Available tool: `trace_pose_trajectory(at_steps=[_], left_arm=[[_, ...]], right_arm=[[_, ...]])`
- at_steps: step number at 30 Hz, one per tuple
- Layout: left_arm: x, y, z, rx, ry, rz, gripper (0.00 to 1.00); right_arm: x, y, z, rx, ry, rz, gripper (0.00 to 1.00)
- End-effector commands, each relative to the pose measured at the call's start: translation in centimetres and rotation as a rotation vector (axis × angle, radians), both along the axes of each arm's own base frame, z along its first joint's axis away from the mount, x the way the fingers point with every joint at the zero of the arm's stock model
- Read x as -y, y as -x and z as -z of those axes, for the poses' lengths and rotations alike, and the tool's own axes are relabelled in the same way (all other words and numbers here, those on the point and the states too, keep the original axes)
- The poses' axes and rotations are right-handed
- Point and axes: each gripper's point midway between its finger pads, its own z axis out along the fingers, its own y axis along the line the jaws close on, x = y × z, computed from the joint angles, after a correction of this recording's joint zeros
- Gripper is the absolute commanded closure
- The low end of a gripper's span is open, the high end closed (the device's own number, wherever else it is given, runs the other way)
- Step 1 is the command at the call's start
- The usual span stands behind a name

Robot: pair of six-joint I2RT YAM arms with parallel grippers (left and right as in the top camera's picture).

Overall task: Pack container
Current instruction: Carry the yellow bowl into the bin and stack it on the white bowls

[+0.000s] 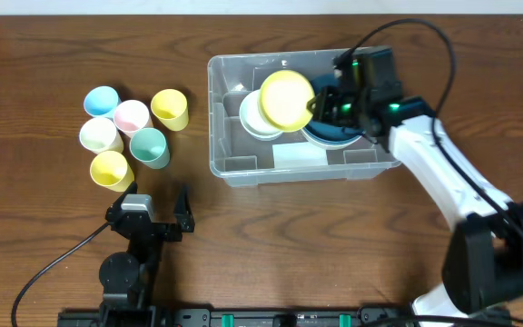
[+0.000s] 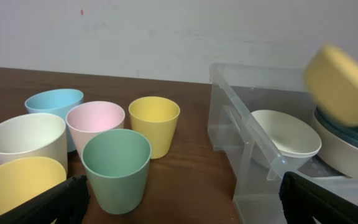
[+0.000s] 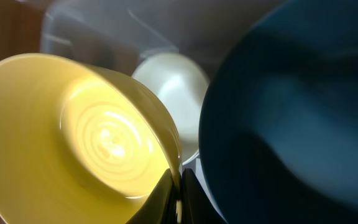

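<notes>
Container: you have the clear container [image 1: 234, 150] at centre-right of the overhead frame on the table [image 1: 44, 200], with a white bowl [image 1: 252, 120] and a dark blue bowl [image 1: 330, 134] inside.
Right claw: your right claw [image 1: 314, 104] is clenched on the rim of a tilted yellow bowl [image 1: 286, 98], over the container's upper middle.
Left claw: your left claw [image 1: 157, 213] is released at lower left, the container well apart to its upper right.

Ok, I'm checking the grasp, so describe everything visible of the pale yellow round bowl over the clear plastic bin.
The pale yellow round bowl looks like smooth plastic, with concentric rings inside its base. It is tilted, its rim pinched by the shut right gripper, held over the clear plastic container, above a white bowl.
</notes>
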Motion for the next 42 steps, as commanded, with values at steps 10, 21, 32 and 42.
trace_pose_trajectory(at_steps=[10,21,32,42], left_arm=[[0.2,0.1,1.5,-0.044,-0.018,0.012,0.02],[0.2,0.1,1.5,-0.044,-0.018,0.012,0.02],[0.2,0.1,1.5,-0.044,-0.018,0.012,0.02],[0.2,0.1,1.5,-0.044,-0.018,0.012,0.02]], right_arm=[[-3.2,-0.2,2.1,-0.010,0.009,-0.046,0.96],[-2.6,-0.9,2.0,0.012,0.035,-0.016,0.86],[-2.7,-1.1,1.9,0.020,0.033,-0.015,0.81],[-5.3,0.3,1.2,0.023,-0.020,-0.109,0.83]])
